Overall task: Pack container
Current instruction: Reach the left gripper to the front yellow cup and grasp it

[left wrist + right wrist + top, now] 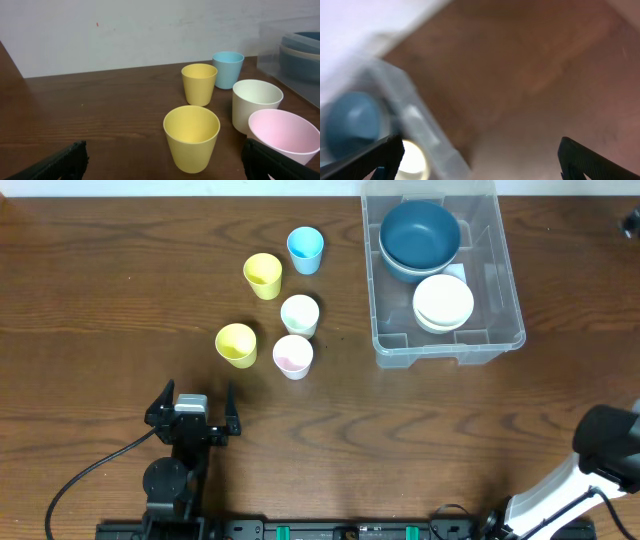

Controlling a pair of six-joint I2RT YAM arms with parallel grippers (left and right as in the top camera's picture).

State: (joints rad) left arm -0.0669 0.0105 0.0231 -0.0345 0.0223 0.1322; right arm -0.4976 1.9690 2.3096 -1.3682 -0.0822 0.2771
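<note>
I count five cups on the desk: two yellow, namely the far yellow cup and the near yellow cup, plus one blue cup, one cream cup and one pink cup. There is one container at the right. In it I count two bowl stacks, the blue bowls and the white bowls, each seemingly two nested.

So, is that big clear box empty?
No. The container already holds stacked blue bowls and white bowls; the five pastel cups stand outside it.
</note>
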